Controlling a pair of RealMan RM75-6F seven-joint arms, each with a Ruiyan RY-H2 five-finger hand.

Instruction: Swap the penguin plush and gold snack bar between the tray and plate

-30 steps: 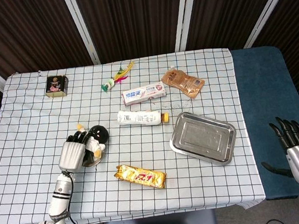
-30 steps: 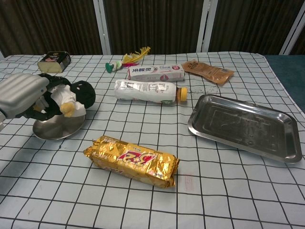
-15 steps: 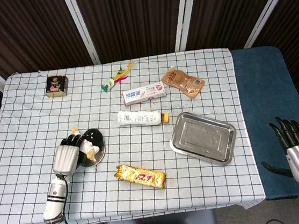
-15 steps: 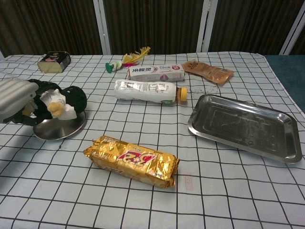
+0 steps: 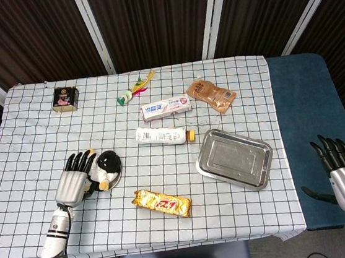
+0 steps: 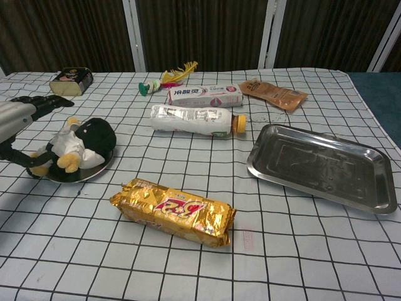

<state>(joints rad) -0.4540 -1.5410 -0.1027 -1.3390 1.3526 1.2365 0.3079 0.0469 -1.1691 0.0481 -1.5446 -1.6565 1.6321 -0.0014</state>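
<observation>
Two task things are left to be read against the hands: the black-and-white penguin plush [image 5: 106, 167] is seen lying on its side on the small round steel plate [image 6: 94, 172] at the near left of the checked worktop [image 5: 31, 145], and the gold foil snack bar [image 5: 163, 203] is seen on the cloth, near the front edge, roughly between plate and tray. The rectangular steel tray [image 5: 233, 158] at the right holds nothing. So, as things lie, the plush half of the swap is judged done, and the bar is not yet in the tray.

The coming move is taken to turn on the bar. Its long axis runs left to right across the worktop, tilted slightly so the right end sits nearer the front edge. It lies to the right of the left hand [image 5: 74, 180] and nearer the front; the tray lies further right again, and a little farther back.

The left hand is found just beside the plush, at the plate's left rim, released, with its fingers [image 6: 39, 102] spread and stretched toward the far side; whether a fingertip touches the plush cannot be told. The right hand [image 5: 340, 166] is held well off the worktop's right edge, over the dark blue surface, fingers apart and pointing away, holding nothing.

The left hand is judged the nearer to the bar, though the right is better placed for the tray.
</observation>
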